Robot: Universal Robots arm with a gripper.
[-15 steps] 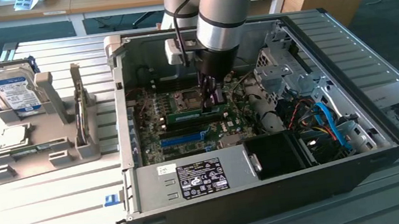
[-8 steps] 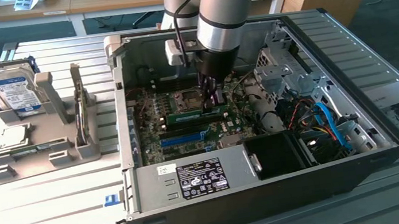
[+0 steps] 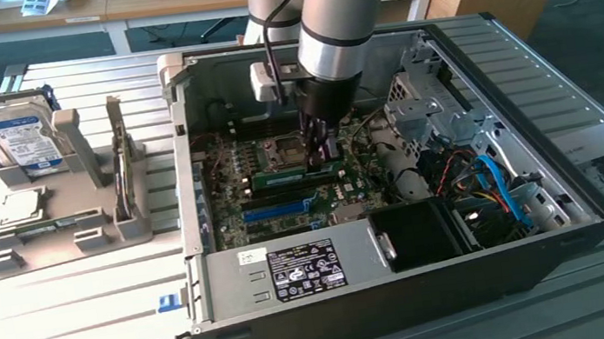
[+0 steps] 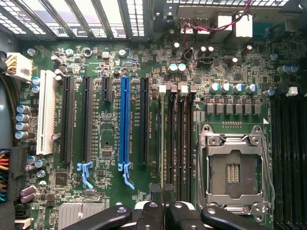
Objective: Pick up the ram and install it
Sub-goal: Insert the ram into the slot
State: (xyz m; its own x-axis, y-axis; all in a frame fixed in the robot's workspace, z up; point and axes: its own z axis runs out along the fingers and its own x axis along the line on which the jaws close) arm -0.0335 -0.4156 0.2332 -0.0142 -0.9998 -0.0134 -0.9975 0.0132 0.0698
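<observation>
My gripper [image 3: 318, 160] reaches straight down into the open computer case [image 3: 203, 261] over the motherboard [image 3: 242, 204]. Its fingers [image 3: 310, 138] are shut on the ram [image 3: 289, 174], a thin green stick that stands on edge along the memory slots beside the processor socket [image 3: 289, 146]. In the wrist view the ram [image 4: 162, 143] shows edge-on as a narrow line running away from my gripper [image 4: 163, 195], in line with the black memory slots [image 4: 180, 143]. Whether it is seated in its slot I cannot tell.
A blue expansion slot [image 4: 124, 124] and the open processor socket [image 4: 232, 167] flank the memory slots. The power supply [image 3: 291, 269] and drive cage [image 3: 433, 100] crowd the case. A grey holder [image 3: 112, 234] at the exterior view's left carries a hard drive [image 3: 24, 140] and an upright card [image 3: 120, 150].
</observation>
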